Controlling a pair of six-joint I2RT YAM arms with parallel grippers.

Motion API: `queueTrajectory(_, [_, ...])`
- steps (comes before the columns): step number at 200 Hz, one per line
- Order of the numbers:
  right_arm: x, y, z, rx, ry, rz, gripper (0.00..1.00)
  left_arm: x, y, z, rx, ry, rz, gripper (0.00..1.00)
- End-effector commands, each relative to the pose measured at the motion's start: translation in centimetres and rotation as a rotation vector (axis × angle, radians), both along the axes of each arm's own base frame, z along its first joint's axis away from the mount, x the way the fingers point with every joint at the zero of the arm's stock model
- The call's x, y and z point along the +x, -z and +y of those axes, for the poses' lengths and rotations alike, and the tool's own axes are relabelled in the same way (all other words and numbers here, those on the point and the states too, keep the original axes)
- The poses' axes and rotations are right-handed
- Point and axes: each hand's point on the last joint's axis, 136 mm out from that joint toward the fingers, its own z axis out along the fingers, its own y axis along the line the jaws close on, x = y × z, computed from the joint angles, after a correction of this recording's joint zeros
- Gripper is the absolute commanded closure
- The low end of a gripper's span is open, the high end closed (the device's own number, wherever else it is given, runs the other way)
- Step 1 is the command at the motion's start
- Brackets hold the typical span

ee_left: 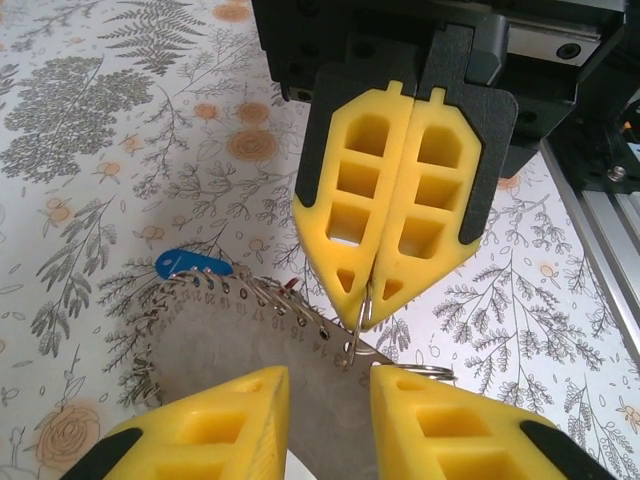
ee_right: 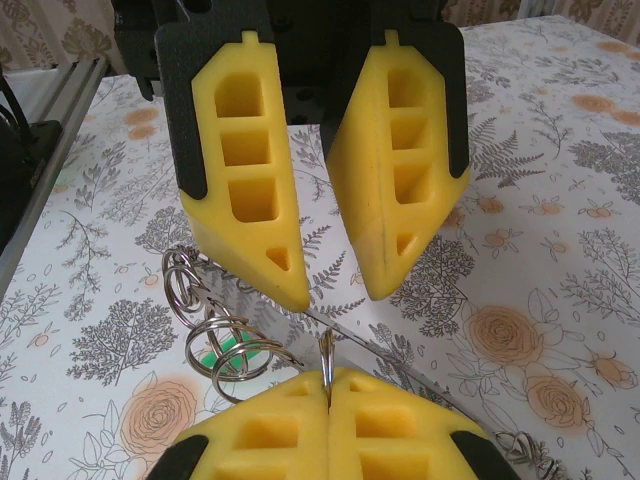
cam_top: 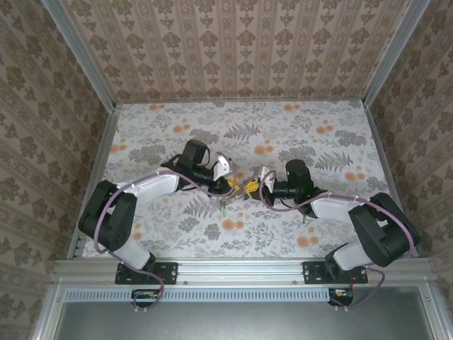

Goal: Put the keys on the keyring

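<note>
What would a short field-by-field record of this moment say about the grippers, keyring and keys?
left gripper: open, fingers apart, tip to tip with the other arm
right gripper: shut on a thin metal ring
keyring: flat grey plate with a row of rings along its edge, below the two grippers
blue key: at the end of the row away from the right gripper
green key: partly hidden behind loose rings
task state: cannot tell whether any key is threaded
</note>
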Motion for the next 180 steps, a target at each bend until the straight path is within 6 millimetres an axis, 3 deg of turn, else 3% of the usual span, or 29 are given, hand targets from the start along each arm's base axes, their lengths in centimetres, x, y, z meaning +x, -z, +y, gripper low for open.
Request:
queueTrajectory(1, [0.4, -1.4, 0.0, 0.023, -0.005, -0.046, 1.00, -0.3, -0.9, -0.3, -0.036, 0.073, 0.012, 0.72])
queueTrajectory(115, [0.8, -2.2, 0.4, 0.050, -0.025, -0.044, 1.00, 0.5, 0.2, -0.8, -0.002, 0.076, 0.032, 0.72])
queueTrajectory(180, [1.1, -2.8, 0.6, 0.064, -0.025, -0.052, 1.00, 0.5, -0.2, -1.4, -0.014, 0.106, 0.057, 0.73])
